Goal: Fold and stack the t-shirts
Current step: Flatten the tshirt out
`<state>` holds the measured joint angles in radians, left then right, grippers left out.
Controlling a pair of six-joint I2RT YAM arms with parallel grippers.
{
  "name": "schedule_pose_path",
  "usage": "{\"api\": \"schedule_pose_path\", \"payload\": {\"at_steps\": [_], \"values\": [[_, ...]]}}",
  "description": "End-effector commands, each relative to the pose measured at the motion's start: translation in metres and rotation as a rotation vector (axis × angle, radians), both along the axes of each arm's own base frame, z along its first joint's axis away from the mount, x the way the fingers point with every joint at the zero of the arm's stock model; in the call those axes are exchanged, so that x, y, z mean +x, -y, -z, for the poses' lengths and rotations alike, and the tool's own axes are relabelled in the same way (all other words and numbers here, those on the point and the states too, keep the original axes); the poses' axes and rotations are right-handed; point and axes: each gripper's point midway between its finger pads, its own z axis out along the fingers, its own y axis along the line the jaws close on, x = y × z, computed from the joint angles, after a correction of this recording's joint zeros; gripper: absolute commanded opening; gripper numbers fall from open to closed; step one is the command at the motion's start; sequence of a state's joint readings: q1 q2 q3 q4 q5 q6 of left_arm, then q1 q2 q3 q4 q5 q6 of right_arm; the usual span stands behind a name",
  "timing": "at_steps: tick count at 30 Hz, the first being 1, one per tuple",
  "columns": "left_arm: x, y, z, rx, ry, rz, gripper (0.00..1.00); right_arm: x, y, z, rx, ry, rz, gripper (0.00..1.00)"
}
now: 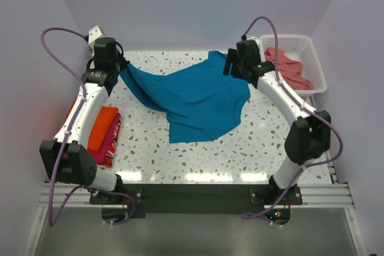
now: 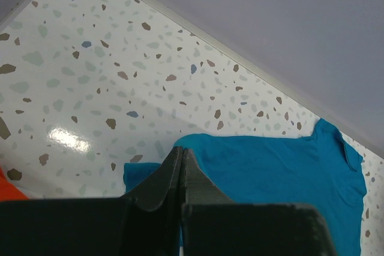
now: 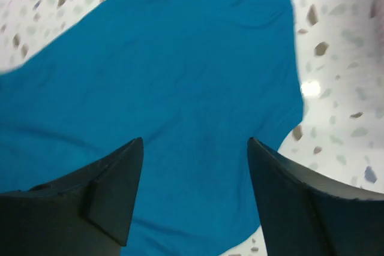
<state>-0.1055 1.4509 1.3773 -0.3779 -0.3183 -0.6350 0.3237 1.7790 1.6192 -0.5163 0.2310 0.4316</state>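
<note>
One speckled surface (image 1: 150, 148) carries it all. The teal shirt (image 1: 198, 100) lies spread across its middle, long axis running left to right. The salmon shirt (image 1: 291, 67) sits in the basket (image 1: 315, 64) at the far right. The orange shirt (image 1: 103, 125) lies folded on the magenta shirt (image 1: 112, 143) at the left. The left tool (image 1: 122, 69) is clenched on the teal shirt's raised left corner. The right tool (image 1: 230, 64) hangs released directly above its far right edge, so that arm is nearer the opposite corner.

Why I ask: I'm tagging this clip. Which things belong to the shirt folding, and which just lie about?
Job: teal t-shirt, orange t-shirt, magenta t-shirt, salmon t-shirt, left tool shut on the teal one, right tool open.
Lying about: white basket, speckled table.
</note>
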Motion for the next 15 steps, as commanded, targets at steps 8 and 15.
{"api": "schedule_pose_path", "payload": {"at_steps": [8, 15], "values": [[0.008, -0.002, -0.007, -0.003, 0.058, 0.002, 0.0, -0.163, -0.161, 0.068, -0.011, 0.006, -0.363, 0.57], [0.006, 0.0, 0.007, -0.003, 0.029, 0.018, 0.0, -0.193, -0.24, 0.117, -0.1, -0.023, -0.492, 0.58]]}}
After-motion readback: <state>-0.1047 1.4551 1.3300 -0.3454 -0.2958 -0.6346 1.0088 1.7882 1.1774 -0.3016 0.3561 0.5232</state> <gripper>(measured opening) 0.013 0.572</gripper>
